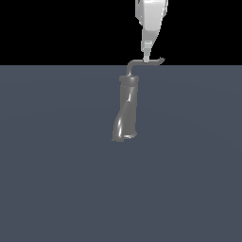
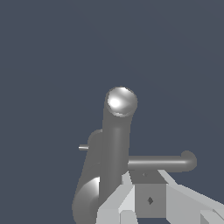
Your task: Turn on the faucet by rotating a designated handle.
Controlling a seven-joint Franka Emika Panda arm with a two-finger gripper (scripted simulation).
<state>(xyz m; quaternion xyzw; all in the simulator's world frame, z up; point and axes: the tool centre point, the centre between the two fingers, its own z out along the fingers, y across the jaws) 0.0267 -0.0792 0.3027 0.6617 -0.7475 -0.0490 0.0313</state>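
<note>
While the white gripper (image 1: 148, 59) hangs from above | its fingertips meet the thin grey L-shaped metal handle (image 1: 144, 63) | jaw state cannot be told | tall twisted glossy grey faucet (image 1: 126, 108) stands below it.

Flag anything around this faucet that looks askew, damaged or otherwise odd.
Nothing looks damaged or spilled. The faucet has a twisted, leaning column, but that appears to be its shape. The handle juts out from its top toward the exterior view's right, and the gripper is down right at the rod.
</note>
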